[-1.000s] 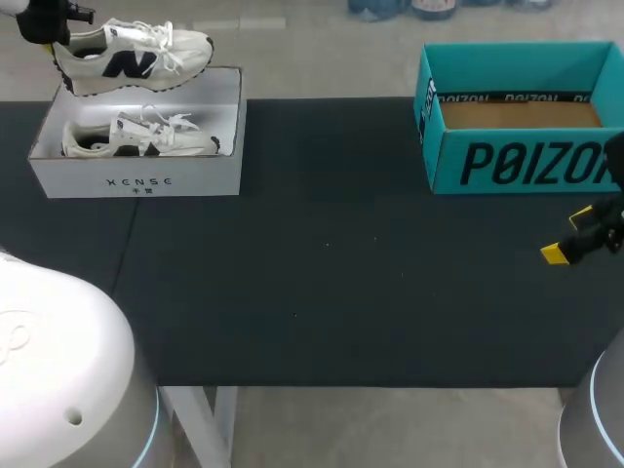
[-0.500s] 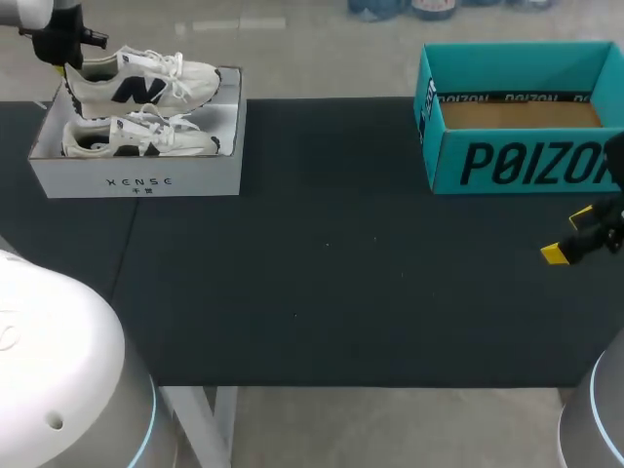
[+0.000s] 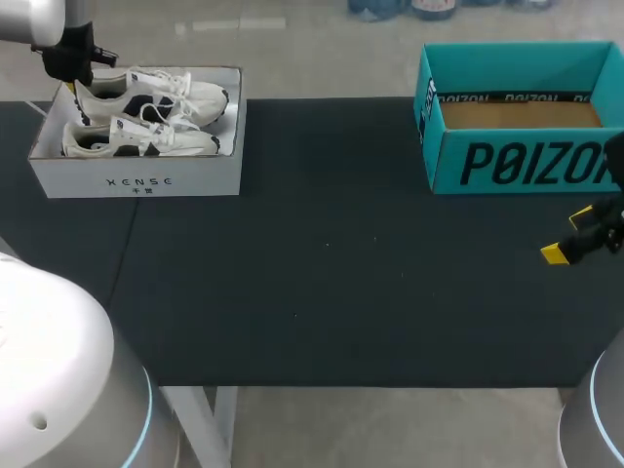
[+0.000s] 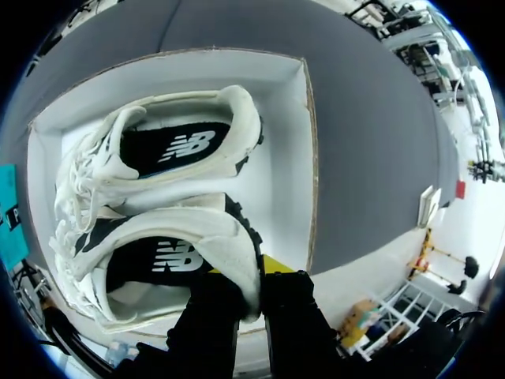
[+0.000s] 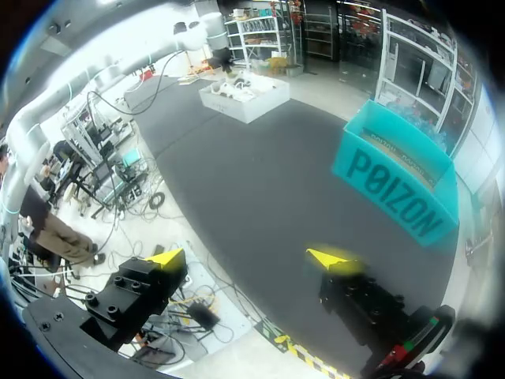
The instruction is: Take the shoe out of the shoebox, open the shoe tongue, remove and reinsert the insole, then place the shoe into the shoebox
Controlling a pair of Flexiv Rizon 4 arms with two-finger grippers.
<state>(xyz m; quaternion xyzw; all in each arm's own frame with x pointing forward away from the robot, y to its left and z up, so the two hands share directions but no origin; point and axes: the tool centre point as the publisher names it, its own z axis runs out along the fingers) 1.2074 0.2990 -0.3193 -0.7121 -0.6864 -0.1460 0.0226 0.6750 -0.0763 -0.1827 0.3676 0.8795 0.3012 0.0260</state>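
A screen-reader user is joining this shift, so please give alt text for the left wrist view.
The left gripper is shut on the heel of a white sneaker inside the white shoebox. A second white sneaker lies beside it in the same box, which stands on the dark table.

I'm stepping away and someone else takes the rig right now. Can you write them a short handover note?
Left gripper: shut on the heel of the held shoe, which is down inside the white shoebox beside the second shoe.
Right gripper: open, empty, over the table on its right side, near the teal box.
Done: shoe is in the box, insole in place.
Left: release the heel and pull the gripper clear.
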